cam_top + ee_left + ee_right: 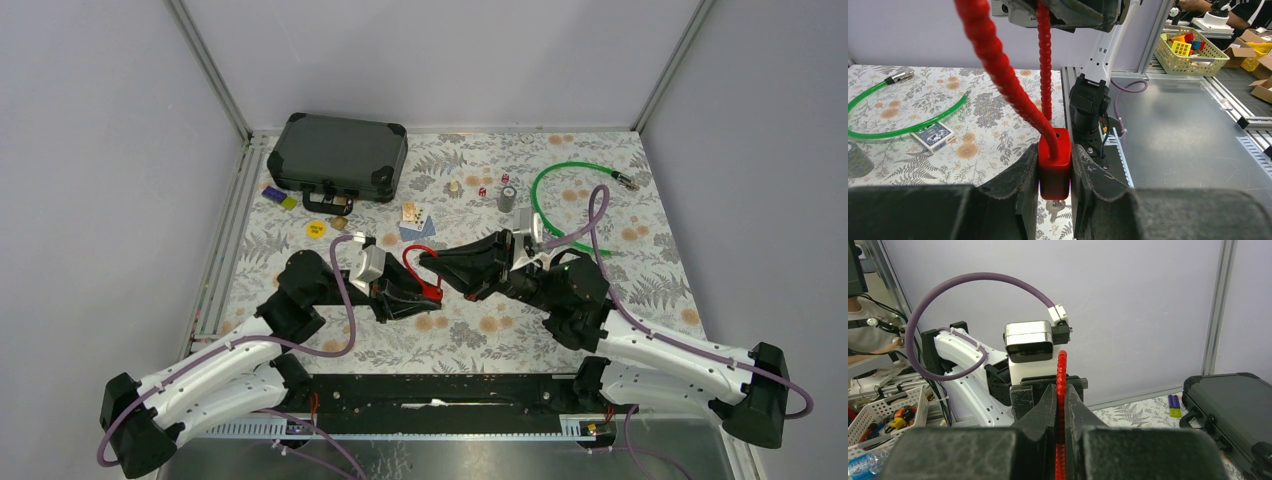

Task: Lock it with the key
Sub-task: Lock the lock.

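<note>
Spreading across the tabletop, a cloth printed with leaves and blossoms sits inside plain grey walls and aluminium posts. From above, a black hard case lies at the far left, a green hose loops at the far right, and a small grey cylinder stands between them. Mid-table, the two arms meet over a red cable lock.

The left gripper is clamped on the lock's smooth, blocky body. Its wrist camera shows both dark fingers pressed flat to the sides, with the body upright and a strand entering its top. The right gripper pinches the ribbed cable, seen from its wrist as a thin beaded red line between nearly touching fingers.

Only the wrist views look past the table. The left shows a bare metal bench and a yellow basket of coloured blocks, and the right shows a white basket. A blue card box lies by the hose.
</note>
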